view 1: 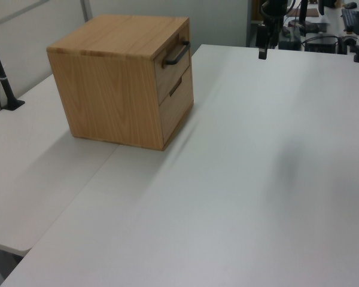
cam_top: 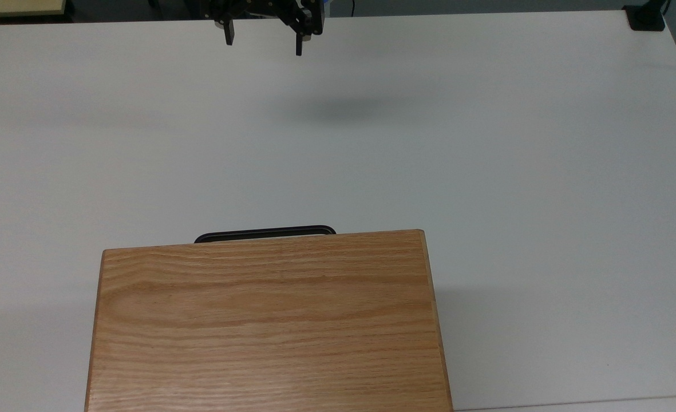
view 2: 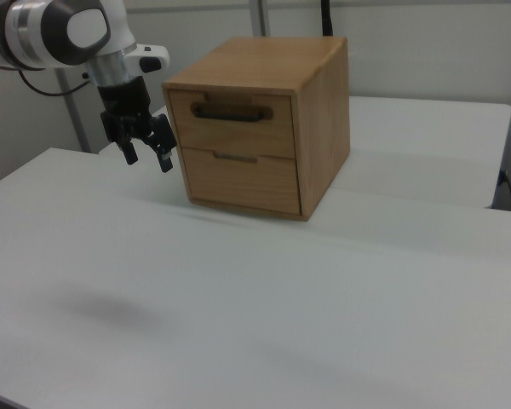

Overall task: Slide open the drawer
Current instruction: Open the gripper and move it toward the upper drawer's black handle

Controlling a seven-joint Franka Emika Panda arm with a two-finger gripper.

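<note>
Oak cabinet (view 2: pixel 264 119) holds 2 shut drawers, top drawer (view 2: pixel 232 124) with 1 black handle (view 2: pixel 232 112); 1 gripper (cam_top: pixel 263 41) hangs spread, well apart.

A lab or office: broad white tables (view 1: pixel 275 149), a desk of cabled equipment (view 1: pixel 323 36) behind.

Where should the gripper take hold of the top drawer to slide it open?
By the black bar handle on the drawer, coming straight at the front. The bar stands off the wood, so a finger can slip behind it. The open gripper hangs well clear.
</note>
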